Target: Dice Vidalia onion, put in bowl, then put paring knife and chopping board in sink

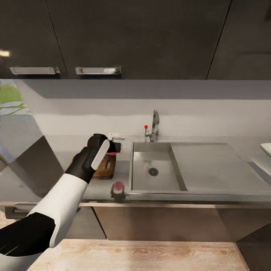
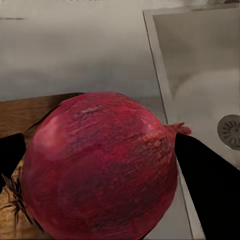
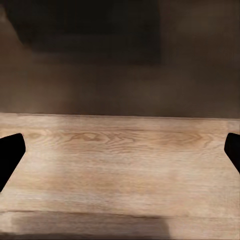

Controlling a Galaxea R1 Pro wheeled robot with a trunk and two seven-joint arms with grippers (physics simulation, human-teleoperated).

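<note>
The dark red onion (image 2: 100, 165) sits between the black fingers (image 2: 210, 185) of my left gripper (image 2: 107, 172), which is shut on it. It hangs above the wooden chopping board (image 2: 20, 112), close to the sink's (image 2: 200, 65) left rim. In the head view my left gripper (image 1: 114, 146) is over the board's (image 1: 104, 167) far end, left of the sink (image 1: 150, 184). A white bowl (image 1: 266, 148) shows at the counter's right edge. My right gripper (image 3: 120, 150) is open, facing wooden floor. The paring knife I cannot make out.
A faucet (image 1: 154, 126) stands behind the sink, whose draining surface (image 1: 205, 163) lies to the right. A small white thing (image 1: 116, 135) lies behind my left gripper. A dark, pink-topped shape (image 1: 118, 188) sits at the counter's front edge. Dark cabinets hang overhead.
</note>
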